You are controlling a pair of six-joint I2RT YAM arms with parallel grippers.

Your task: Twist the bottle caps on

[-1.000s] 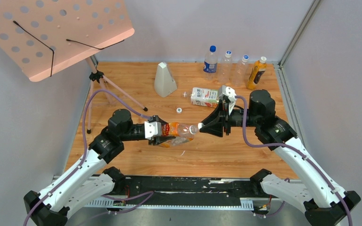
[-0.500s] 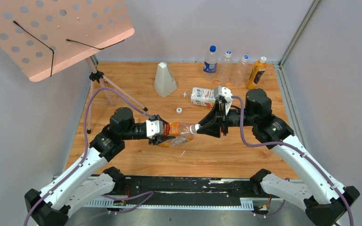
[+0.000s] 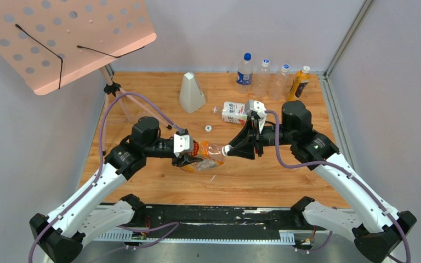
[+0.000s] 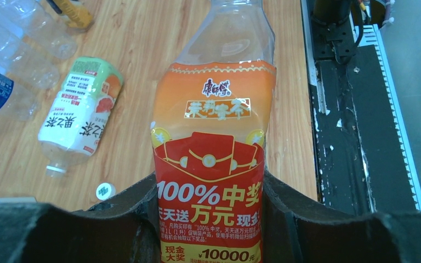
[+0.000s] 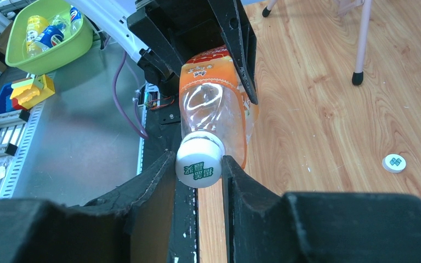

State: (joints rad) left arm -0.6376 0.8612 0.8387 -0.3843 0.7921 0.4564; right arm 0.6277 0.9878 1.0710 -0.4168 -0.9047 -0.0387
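My left gripper (image 3: 188, 153) is shut on the smaller clear bottle with the orange label (image 3: 207, 150), (image 4: 211, 137), holding it level above the table, mouth to the right. My right gripper (image 3: 228, 149), (image 5: 198, 167) is shut on a white cap (image 5: 199, 163) that sits on this bottle's mouth (image 5: 214, 115). The second white cap (image 3: 209, 129), (image 4: 105, 190), (image 5: 394, 162) lies loose on the wood. The larger bottle with the green-white-orange label (image 3: 237, 112), (image 4: 79, 109) lies on its side behind, uncapped.
At the table's back stand a blue-labelled bottle (image 3: 244, 69), two clear bottles (image 3: 262, 76) and an orange juice bottle (image 3: 299, 85). A grey cone (image 3: 191, 93) stands left of them. A tripod stand (image 3: 121, 101) with a pink perforated board is at the back left.
The right arm has shifted slightly left, with the bottle and cap between the two arms. The right gripper has closed in on the bottle's mouth.
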